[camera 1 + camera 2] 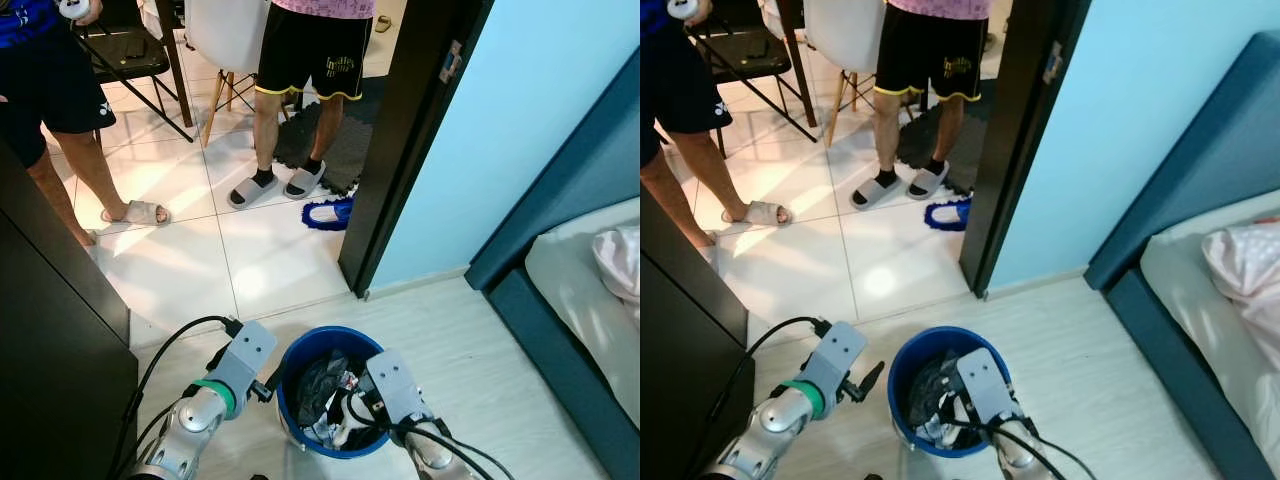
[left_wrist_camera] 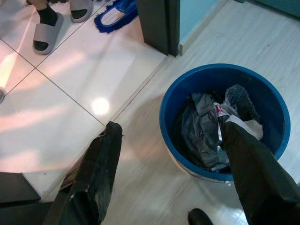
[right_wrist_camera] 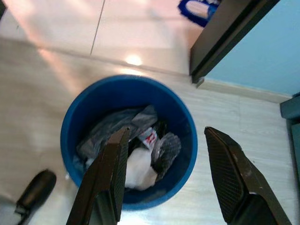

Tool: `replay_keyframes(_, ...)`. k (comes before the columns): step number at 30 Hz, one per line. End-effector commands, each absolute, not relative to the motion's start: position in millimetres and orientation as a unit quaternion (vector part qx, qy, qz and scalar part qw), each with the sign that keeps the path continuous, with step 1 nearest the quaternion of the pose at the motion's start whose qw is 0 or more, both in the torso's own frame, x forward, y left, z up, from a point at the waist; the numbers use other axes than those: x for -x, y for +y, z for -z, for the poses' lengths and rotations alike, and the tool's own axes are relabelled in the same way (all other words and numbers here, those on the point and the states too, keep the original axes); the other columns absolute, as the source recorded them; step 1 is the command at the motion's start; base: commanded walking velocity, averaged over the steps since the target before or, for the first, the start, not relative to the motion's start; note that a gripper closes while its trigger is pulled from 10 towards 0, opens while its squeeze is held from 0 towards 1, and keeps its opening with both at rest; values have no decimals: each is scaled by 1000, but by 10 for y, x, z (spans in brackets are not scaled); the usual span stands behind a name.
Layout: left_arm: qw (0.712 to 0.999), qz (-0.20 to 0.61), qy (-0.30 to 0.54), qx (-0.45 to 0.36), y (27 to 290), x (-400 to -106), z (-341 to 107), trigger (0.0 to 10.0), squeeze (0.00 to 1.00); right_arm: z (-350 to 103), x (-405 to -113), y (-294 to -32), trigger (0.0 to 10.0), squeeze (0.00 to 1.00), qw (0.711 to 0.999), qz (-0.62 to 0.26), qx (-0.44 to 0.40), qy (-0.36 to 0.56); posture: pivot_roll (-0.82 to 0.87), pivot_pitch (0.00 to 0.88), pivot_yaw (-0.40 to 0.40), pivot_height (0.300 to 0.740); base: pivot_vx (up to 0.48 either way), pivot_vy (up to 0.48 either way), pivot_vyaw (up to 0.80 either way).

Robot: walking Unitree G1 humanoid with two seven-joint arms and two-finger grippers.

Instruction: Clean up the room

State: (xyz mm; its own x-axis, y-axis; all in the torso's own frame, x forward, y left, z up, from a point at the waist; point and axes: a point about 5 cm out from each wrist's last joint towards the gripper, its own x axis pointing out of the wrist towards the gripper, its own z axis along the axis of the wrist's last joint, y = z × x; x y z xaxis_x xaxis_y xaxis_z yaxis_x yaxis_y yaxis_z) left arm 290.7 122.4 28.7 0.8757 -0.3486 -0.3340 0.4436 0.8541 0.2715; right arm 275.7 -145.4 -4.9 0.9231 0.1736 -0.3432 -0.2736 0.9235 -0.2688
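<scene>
Grippers left (image 2: 171, 154) and right (image 3: 171, 161), both wide open, empty, over blue bin (image 1: 300, 352)

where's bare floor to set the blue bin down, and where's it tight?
Free: pale wood floor between the blue bin, the light blue wall and the bed frame. Also white tile between the threshold and the person's grey slippers. Tight: beside the dark cabinet where the left gripper hangs, and the doorway by the blue mop head.
</scene>
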Motion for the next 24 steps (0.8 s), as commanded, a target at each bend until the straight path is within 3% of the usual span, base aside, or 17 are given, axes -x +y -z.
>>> replay_keyframes(1,950,210,149,-175,1227,-2870,-226,10000,0,86,-2713,-1495,10000,0,969,-107,149,166,-43,178,27,740,0,0,0)
replay_keyframes(7,953,203,141,-175,1232,-2900,-259,10000,0,11,-2767,-1546,10000,0,975,-94,139,146,-46,170,24,740,0,0,0)
replay_keyframes(11,992,109,18,-53,1280,-3122,-968,10000,0,-674,-3024,-1605,10000,0,996,-49,70,-21,-57,128,25,740,0,0,0)
replay_keyframes(17,992,103,-29,-60,1331,-3087,-1241,10000,0,-972,-3064,-1605,10000,0,995,-36,54,-80,-59,113,29,740,0,0,0)
replay_keyframes(24,991,95,-29,-93,1626,-2942,-1223,10000,0,-1150,-2993,-1613,10000,0,992,-26,43,-116,-53,98,21,740,0,0,0)
